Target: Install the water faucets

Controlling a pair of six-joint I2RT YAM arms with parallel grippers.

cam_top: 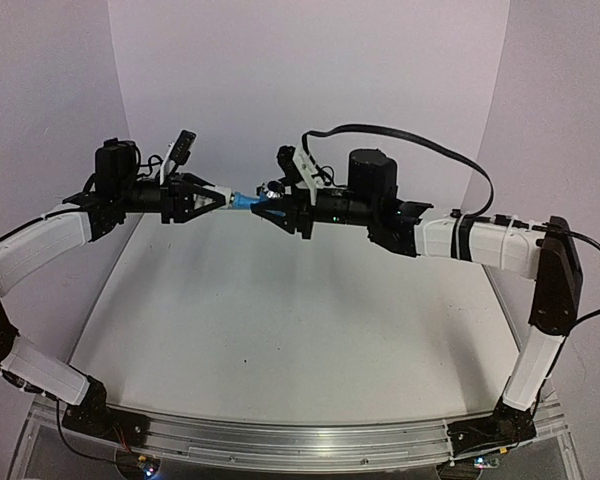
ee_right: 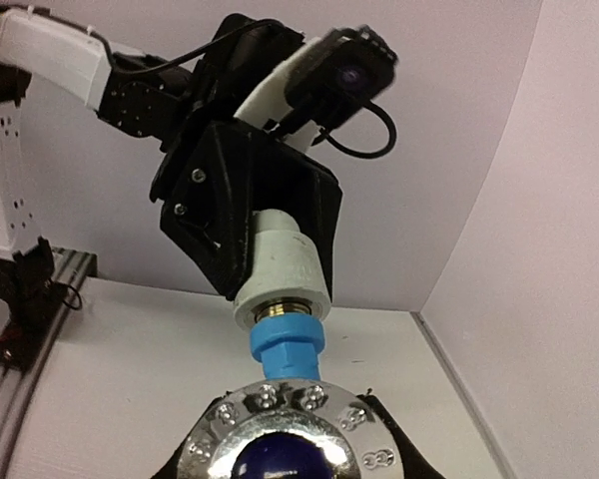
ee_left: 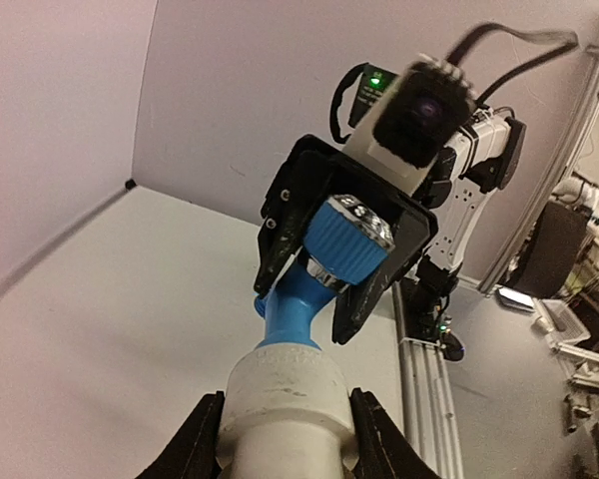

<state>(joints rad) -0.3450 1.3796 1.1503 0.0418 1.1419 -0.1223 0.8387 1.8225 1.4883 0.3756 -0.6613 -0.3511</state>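
- Both arms reach in from the left and right sides of the overhead view. They meet nose to nose in the upper middle of it, well above the pale table [cam_top: 280, 330].
- The left gripper [cam_top: 218, 197] is clenched on the white fitting [ee_left: 285, 394]. In the left wrist view the fitting fills the bottom centre, with a black finger [ee_left: 205, 444] pressed against each flank.
- The right gripper [cam_top: 268, 208] is clamped on the light-blue tap body [ee_left: 292, 314] at its head end. Its two black fingers straddle the ribbed blue knob [ee_left: 347, 239], which has a shiny studded cap.
- The tap body lies between the two grippers, held off the table. From above it shows as a small blue sliver in the upper middle of the frame.
- The blue neck of the tap body meets the open mouth of the white fitting, and the two parts are in line and touching. In the right wrist view a brass-coloured ring [ee_right: 280, 311] shows right at that joint. I cannot tell how deep the neck sits in the fitting.
- The bent spout cannot be made out from any of the three angles.
- A black cable [cam_top: 410, 135] loops over the right arm in the upper right of the overhead view.
- Plain lilac walls [cam_top: 310, 70] stand behind the table.
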